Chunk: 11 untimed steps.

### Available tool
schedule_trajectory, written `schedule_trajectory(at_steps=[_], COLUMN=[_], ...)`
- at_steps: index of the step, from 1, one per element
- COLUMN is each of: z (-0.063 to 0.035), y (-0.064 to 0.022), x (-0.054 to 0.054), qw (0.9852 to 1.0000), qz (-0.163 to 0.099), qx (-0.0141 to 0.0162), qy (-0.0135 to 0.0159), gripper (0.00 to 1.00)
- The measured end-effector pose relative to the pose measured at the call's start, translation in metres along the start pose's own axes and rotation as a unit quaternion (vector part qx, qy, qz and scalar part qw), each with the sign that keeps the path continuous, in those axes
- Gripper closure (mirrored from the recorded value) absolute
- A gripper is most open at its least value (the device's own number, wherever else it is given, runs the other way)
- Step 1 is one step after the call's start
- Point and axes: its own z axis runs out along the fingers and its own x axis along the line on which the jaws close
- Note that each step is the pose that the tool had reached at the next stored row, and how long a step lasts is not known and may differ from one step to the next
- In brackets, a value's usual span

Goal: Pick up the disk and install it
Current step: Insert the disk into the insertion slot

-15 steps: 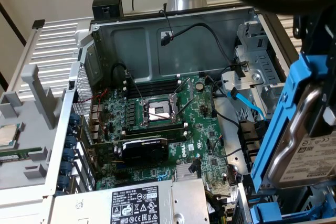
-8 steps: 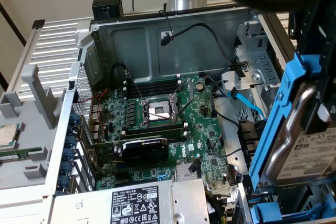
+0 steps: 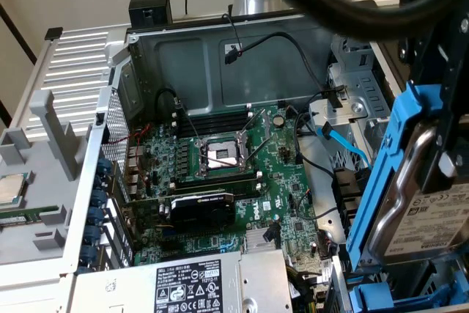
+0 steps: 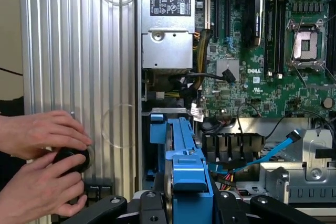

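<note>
The claw was shut on the disk, its dark fingers pressing the outer faces of the blue carrier. The drive therefore hung on edge and tilted rather than lying flat. Judged from the task, that edgewise pose suited a narrow slot in the metal drive cage, which stood at the lower right of the exterior view, below the disk. The disk filled the lower right of the exterior view, held up beside the open computer case and touching nothing that I could make out except the claw. The case lay on its side with the motherboard facing up, probably so the bays could be reached from above. The disk was a silver-grey metal slab with a rounded stamped contour and a white printed label of dark text and a barcode. The blue carrier ran along its long edge. In the wrist view it showed edge-on as a thin blue block between the fingers, pointing up the picture toward the power supply, with a blue data cable off to its right. A person's hands lay on the ribbed silver panel beside the case, cupping a small black round object that I could not identify.
</note>
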Motion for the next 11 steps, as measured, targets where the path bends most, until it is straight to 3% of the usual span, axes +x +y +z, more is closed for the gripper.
schedule_trajectory(at_steps=[11], z=[0.0079], y=[0.0005], x=[-0.0032], qw=[1.0], qz=[-0.005], qx=[0.0002], qy=[0.0037], gripper=[0.63])
